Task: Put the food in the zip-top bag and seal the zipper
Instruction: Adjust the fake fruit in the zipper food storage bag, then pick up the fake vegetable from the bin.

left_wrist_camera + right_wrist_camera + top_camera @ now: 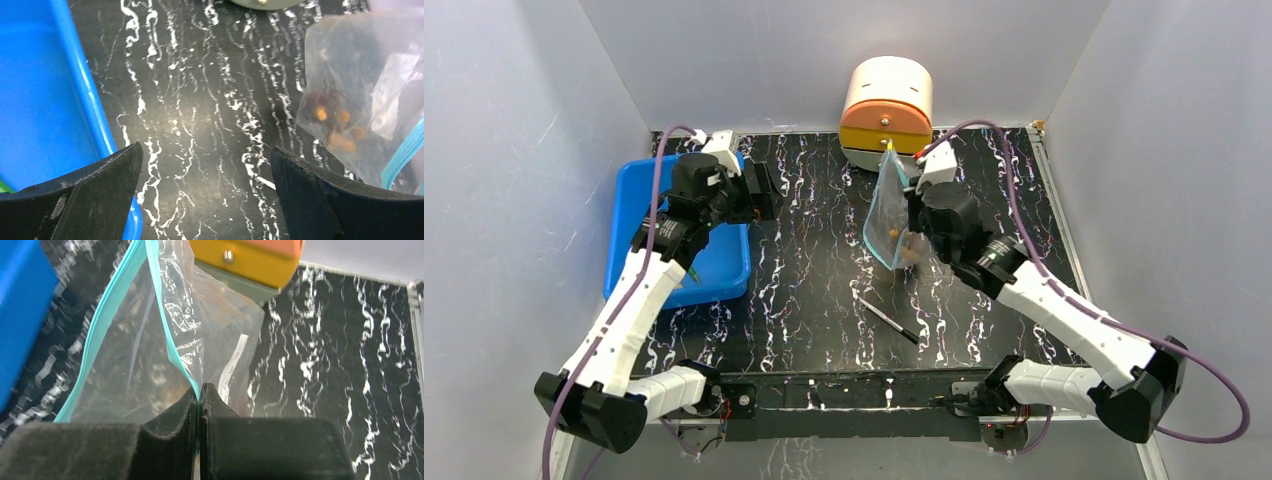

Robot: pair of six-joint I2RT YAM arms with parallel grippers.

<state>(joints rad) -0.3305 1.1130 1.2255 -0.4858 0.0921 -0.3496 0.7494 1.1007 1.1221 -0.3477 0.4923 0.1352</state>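
Right gripper (200, 396): jaws together, clamped on the zipper (170, 337) of the bag (135, 375). Beyond the pinch the two teal tracks run apart, so the mouth looks unsealed there.

Left gripper (205, 192): jaws wide apart, nothing between them. It hangs over the table (200, 100) by the tray (45, 100) rim, well apart from the bag.

Bag stands on edge in mid-table, in front of an orange-and-white drum (886, 105). Cannot tell whether its low corner rests on the table.

Food (335, 127): orange and brown lumps, bunched in the bag's low corner.

Step (judgement): loading is still going on, with an item left in the tray. The next move calls for the left gripper to go back over the blue tray and pick up the item left there while the right gripper keeps hold of the bag. Risk when sealing: thin film, so the tracks may slip out of line.

Views:
- Right wrist: the only view showing the pinch and the parted tracks. The food is a blur behind the film.
- Left wrist: the only clear view of the food, and of the open jaws. It shows just a short end of the zipper.
- Top: both arms, plus a pen (887, 320) lying loose near the bag. Of the wrist views, only the left shows the pen, and just its light end.
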